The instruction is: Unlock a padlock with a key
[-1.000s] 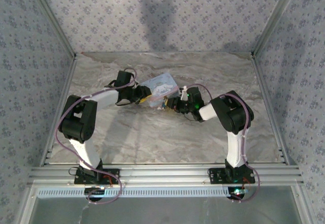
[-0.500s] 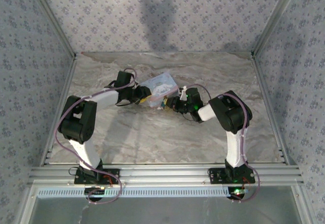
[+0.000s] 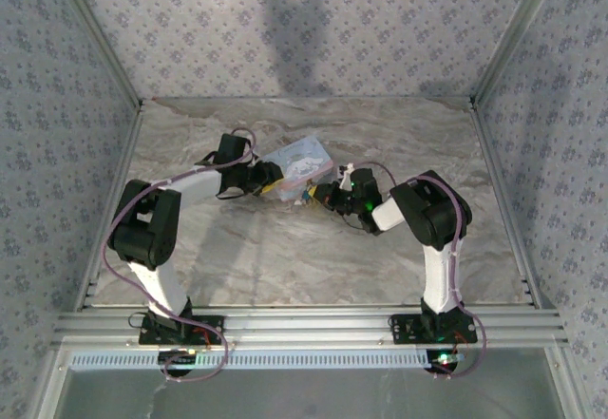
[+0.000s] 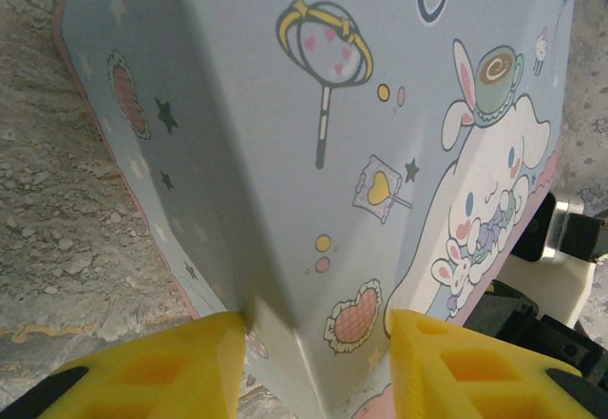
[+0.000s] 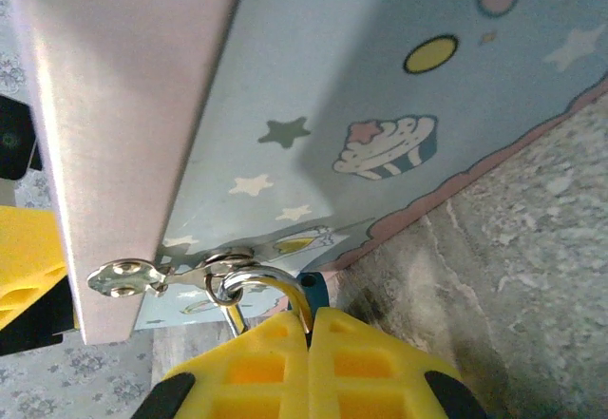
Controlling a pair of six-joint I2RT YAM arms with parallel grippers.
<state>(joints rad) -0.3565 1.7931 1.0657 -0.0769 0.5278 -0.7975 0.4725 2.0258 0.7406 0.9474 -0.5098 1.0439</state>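
the biggest thing in here is the enclosure: walls papered in a pale grey-blue flower print, and under them a table with a beige, veined marble look, matte and a little gritty up close.

two arms reach in from the near edge, the left arm and the right arm, black joints with white links and thin mauve cables looping off them. they meet around the middle of the table, a bit toward the back.

between them sits a tin, rectangular and smooth. it is light blue with a pink scalloped border, printed with stars, a cupcake, a wand and a white long-eared cartoon animal.

the left gripper is part open and clamped on the tin. its chunky yellow fingers, ribbed with square pockets, press on either side of one rounded corner.

the right gripper is clenched tight, its yellow fingers pressed flat together with only a seam between them. its tips are up against the padlock. i cannot tell whether anything thin is pinched in that seam.

the padlock is tiny, at the end of the tin facing the right arm and close above the table. only a sliver of its dark blue-teal body peeks over the fingertips.

its shackle is a thin, shiny silver loop. it threads through the tin's small bright metal hasp, which has two round rivets.
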